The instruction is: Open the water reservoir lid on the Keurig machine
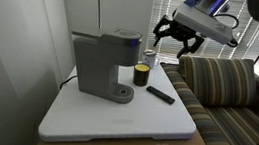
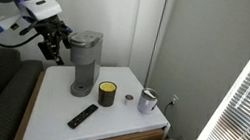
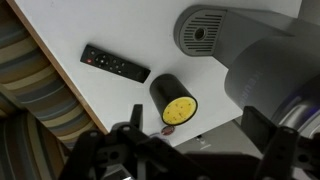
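The Keurig machine (image 1: 100, 67) stands at the back of the white table (image 1: 113, 121) and also shows in an exterior view (image 2: 86, 62). Its flat gray water reservoir lid (image 1: 94, 39) lies shut on top, also visible in an exterior view (image 2: 85, 38). My gripper (image 1: 175, 36) hangs open and empty in the air beside the machine's top, apart from it, as an exterior view (image 2: 56, 44) also shows. In the wrist view the gray machine (image 3: 270, 60) fills the upper right, with its round base tray (image 3: 205, 30), and my dark open fingers (image 3: 195, 150) frame the bottom.
A yellow-topped black jar (image 1: 141, 76) (image 3: 175, 100) stands in front of the machine. A black remote (image 1: 160, 94) (image 3: 115, 63) lies beside it. A metal cup (image 2: 147, 102) stands near the table edge. A striped sofa (image 1: 228, 91) adjoins the table.
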